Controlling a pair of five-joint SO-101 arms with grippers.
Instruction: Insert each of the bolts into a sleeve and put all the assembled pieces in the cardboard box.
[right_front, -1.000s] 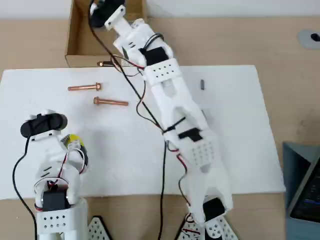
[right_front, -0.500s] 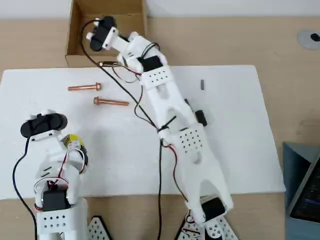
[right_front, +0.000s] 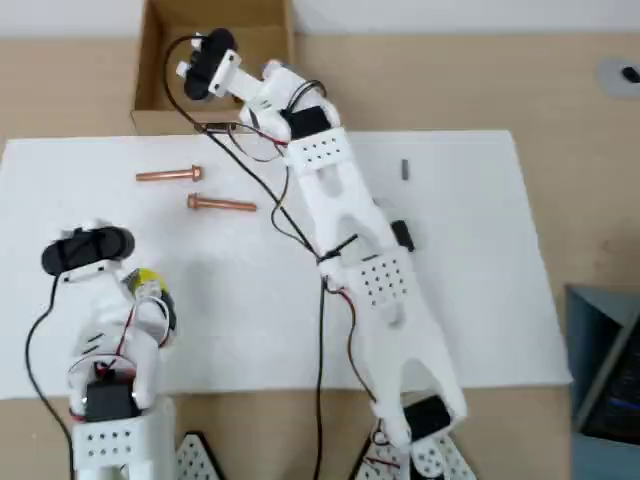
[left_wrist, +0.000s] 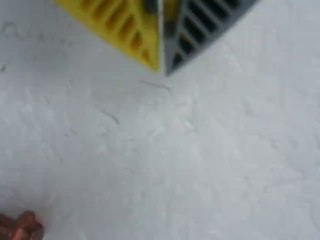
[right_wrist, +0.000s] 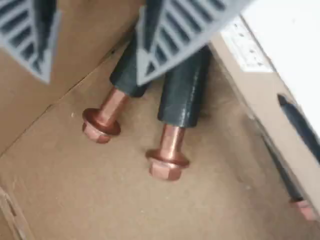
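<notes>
Two assembled pieces lie side by side on the floor of the cardboard box (right_front: 160, 121): copper bolt (right_wrist: 102, 120) and copper bolt (right_wrist: 168, 155), each in a black sleeve (right_wrist: 184, 95). My right gripper (right_wrist: 100, 45) hangs open just above them with nothing between its grey fingers (right_wrist: 182, 30); from above it is over the box (right_front: 200, 68). Two bare bolts lie outside: bolt (right_front: 169, 175) and bolt (right_front: 221, 204) on the white mat; the bolt (right_front: 208, 128) by the box's front wall is in a black sleeve. A loose sleeve (right_front: 405, 169) lies at the mat's far right. My left gripper (left_wrist: 161, 62) is shut and empty over the mat (right_front: 148, 287).
The white mat (right_front: 480, 280) covers most of the wooden table. The right arm's black cable (right_front: 250, 170) runs across the mat close to the bolts. A bolt head (left_wrist: 20, 227) shows near the left gripper. The box wall (right_wrist: 260, 120) stands beside the right gripper.
My right gripper has drawn back from the box's far side toward its front left part, then held almost still. The left arm has not moved.
</notes>
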